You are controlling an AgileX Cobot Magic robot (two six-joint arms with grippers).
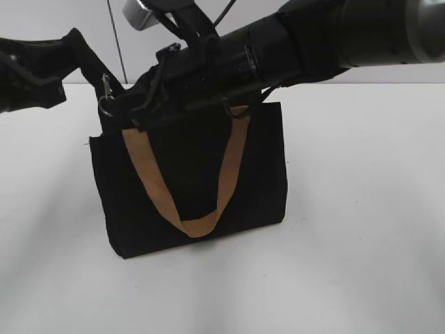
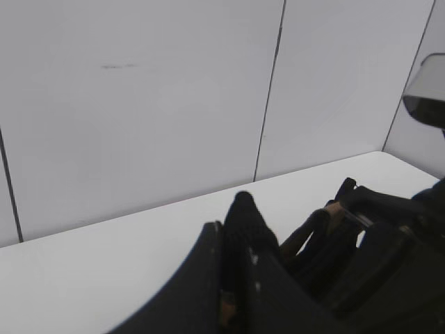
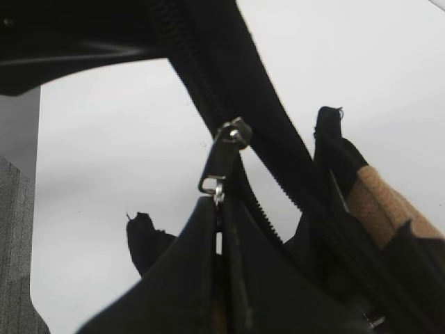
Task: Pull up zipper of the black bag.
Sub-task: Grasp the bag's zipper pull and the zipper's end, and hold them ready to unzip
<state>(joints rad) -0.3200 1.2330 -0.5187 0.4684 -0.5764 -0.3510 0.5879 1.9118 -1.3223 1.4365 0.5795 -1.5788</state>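
Note:
The black bag (image 1: 264, 174) stands on the white table, with a tan handle (image 1: 198, 224) hanging down its front. My left gripper (image 1: 103, 89) is at the bag's top left corner. In the left wrist view it (image 2: 235, 233) is shut on a peak of the bag's black fabric (image 2: 243, 209). My right arm reaches across the bag's top, and its gripper (image 1: 125, 110) is near that same corner. In the right wrist view it (image 3: 221, 205) is shut on the silver pull of the zipper (image 3: 233, 136). The zip line (image 3: 201, 76) runs taut up toward the left gripper.
The white table (image 1: 361, 243) lies all around the bag, with a pale wall (image 2: 139, 104) behind. My right arm (image 1: 313, 42) hides most of the bag's top edge in the exterior view. A second tan handle (image 3: 382, 202) shows beside the zip line.

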